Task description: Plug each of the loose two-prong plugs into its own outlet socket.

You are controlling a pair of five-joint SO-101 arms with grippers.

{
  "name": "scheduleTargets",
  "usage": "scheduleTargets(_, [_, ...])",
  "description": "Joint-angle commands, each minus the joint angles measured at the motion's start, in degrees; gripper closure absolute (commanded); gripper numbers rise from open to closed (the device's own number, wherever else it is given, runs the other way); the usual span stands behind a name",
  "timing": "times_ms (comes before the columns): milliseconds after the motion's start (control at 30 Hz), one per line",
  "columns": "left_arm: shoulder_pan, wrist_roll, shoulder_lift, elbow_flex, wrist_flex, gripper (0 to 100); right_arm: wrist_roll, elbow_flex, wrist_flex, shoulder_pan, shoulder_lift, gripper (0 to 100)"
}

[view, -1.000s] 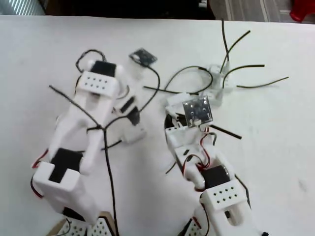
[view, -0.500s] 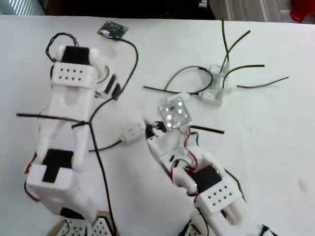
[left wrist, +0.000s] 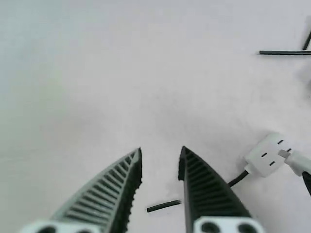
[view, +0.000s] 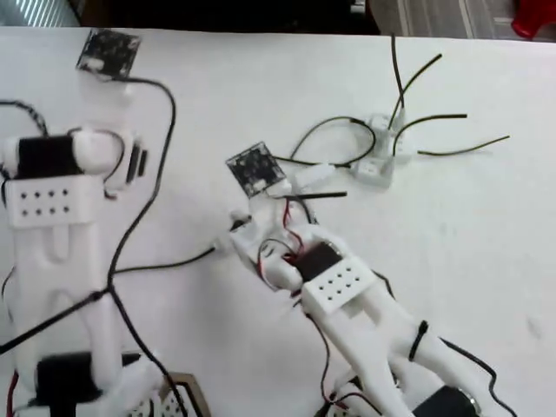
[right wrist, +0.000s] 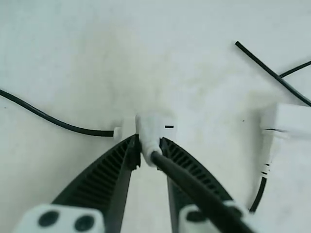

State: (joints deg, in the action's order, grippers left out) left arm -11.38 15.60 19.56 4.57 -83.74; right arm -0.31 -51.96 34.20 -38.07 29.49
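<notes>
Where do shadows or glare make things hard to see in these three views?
High view: bright, even light on the white table, only faint shadows, no glare. Left wrist view: even light, almost no shadow under the open left pincer. Right wrist view: soft grey shade on the table around the white plug held in the right pincer; nothing is hidden.

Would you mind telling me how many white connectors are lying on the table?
At least 5. One white connector is in the right hand, one lies mid-table, at least three sit among the loose black cables. The right arm may hide others.
</notes>
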Motion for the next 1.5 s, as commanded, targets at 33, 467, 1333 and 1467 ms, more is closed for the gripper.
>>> scheduleTargets(33, [-4.00,-0.53,11.38,14.86,8.88,87,0.44,5.54,0.57,-0.57,-3.74,98.1])
scheduleTargets(467, [-8.40,-11.69,17.45,43.08,26.02,86,5.63,22.33,15.87,2.15,-17.89,98.1])
scheduleTargets(1333, [-9.80,-11.78,17.36,45.71,26.55,86,9.49,25.23,18.24,3.03,-25.89,98.1])
scheduleTargets(1467, [-9.80,-11.78,17.45,46.68,27.25,86,6.51,27.96,18.68,3.38,-30.20,98.1])
